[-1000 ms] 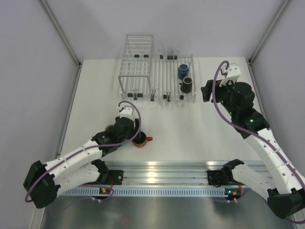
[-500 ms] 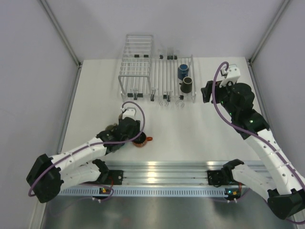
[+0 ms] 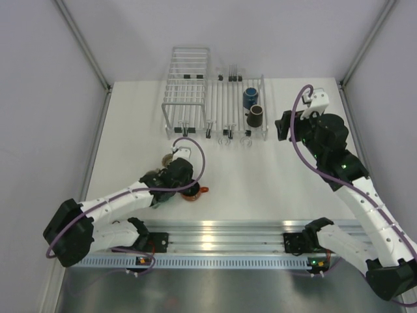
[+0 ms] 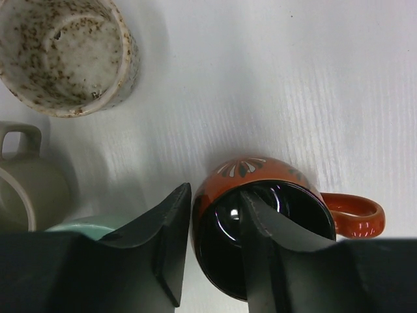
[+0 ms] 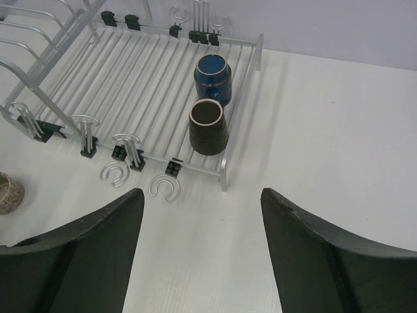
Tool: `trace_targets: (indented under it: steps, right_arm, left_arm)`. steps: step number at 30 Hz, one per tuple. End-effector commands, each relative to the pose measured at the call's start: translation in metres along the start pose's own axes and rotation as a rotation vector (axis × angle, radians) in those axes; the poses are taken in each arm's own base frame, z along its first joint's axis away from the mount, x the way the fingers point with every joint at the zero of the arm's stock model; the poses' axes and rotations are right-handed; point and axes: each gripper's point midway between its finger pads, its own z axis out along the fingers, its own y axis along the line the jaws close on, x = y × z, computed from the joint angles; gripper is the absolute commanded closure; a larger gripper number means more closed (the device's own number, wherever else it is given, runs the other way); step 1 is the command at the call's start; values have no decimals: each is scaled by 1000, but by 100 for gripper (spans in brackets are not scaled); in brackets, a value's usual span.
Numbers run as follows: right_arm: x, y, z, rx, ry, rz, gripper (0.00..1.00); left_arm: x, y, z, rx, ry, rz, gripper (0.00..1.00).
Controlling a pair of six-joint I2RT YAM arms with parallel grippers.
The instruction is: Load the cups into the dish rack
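**Left arm.** My left gripper [image 4: 214, 195] stands astride the wall of the orange-red glazed mug with dark inside [image 4: 260, 173], low centre of the left wrist view. One finger is outside the wall and one inside. Dark interior shows between the inner finger and the wall, so the jaws are parted, not clamped.

**Position.** This mug stands upright on the white table [image 3: 273, 176], handle pointing right. It is well apart from the low silver wire dish rack [image 3: 225, 107] at top centre of the overhead view.

**Clearances.**
- The left side is crowded. The mint-teal mug [image 4: 85, 227] sits just beside my outer finger, the olive-grey mug [image 4: 26, 182] at the left edge and the speckled beige mug [image 4: 65, 52] at upper left.
- Bare tabletop lies right of the handle.
- In the rack, the dark blue mug [image 5: 213, 75] and brown mug [image 5: 208, 127] stand along the right rim, with bare bars to their left.
- The tall box-shaped wire basket [image 3: 187, 88] adjoins the rack's left side.

**Right arm.** My right gripper [image 5: 202, 195] is spread wide, holding nothing, near the rack's right near corner.

**Change.** Since a second ago my left wrist has moved down over the mug. The mug, rack and right arm are unmoved.
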Motion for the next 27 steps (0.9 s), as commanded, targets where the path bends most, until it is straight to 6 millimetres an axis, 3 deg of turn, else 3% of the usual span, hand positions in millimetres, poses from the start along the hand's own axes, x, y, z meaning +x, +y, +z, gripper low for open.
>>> trace_targets:
  steps: [1, 6, 14, 18, 23, 26, 27]
  right_arm:
    - [-16, -6, -7, 24, -63, 17, 27]
    - [-18, -7, -8, 24, -69, 18, 27]
    - [-22, -9, -15, 33, -85, 20, 27]
    - [-22, -9, -16, 36, -85, 20, 27]
    - [-23, -10, -17, 39, -90, 22, 27]
    - [-27, -7, -19, 23, -110, 27, 26]
    - [-29, -6, -21, 13, -120, 28, 26]
  left_arm:
    - [-16, -8, -2, 10, -24, 4, 61]
    - [-16, -9, 2, 0, -11, 12, 79]
    - [-15, -12, 10, -13, 18, 15, 99]
    - [-25, -20, 8, 17, -7, 2, 100]
    - [-60, -44, -14, 152, -116, -48, 100]
    - [-96, -65, -45, 295, -239, -105, 100]
    - [-116, -72, -63, 360, -316, -140, 100]
